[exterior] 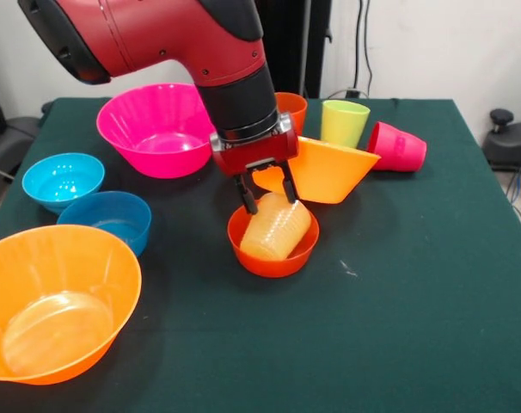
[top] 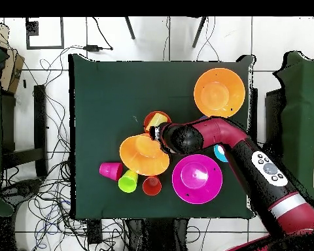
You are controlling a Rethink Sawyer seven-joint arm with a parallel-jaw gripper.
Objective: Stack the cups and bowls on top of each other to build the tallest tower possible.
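1. The red and black arm's end effector (exterior: 266, 200) hangs over the small red-orange translucent plastic bowl (exterior: 272, 251), near the middle of the dark green tabletop (exterior: 398, 310). Its two black fingers are spread on either side of the upper end of the ribbed pale yellow plastic cup (exterior: 276, 227); whether they actually press it I cannot tell.
2. That cup lies tilted on its side inside the small bowl, not upright.
3. Just behind stands the large orange plastic bowl (exterior: 329, 170), tipped on its side, with the orange cup (exterior: 291, 107), the lime green cup (exterior: 344, 122) and the toppled red-pink cup (exterior: 398, 146) beyond it.
4. Off to one side sit the large magenta bowl (exterior: 157, 129), the light blue bowl (exterior: 63, 180), the darker blue bowl (exterior: 107, 219) and a second large orange bowl (exterior: 58, 301), all apart and unstacked.
5. Judged step: the very start, with the yellow cup being placed or gripped in the small bowl.
6. The next move likely calls for setting that cup upright, since a leaning cup gives a poor base for anything above.
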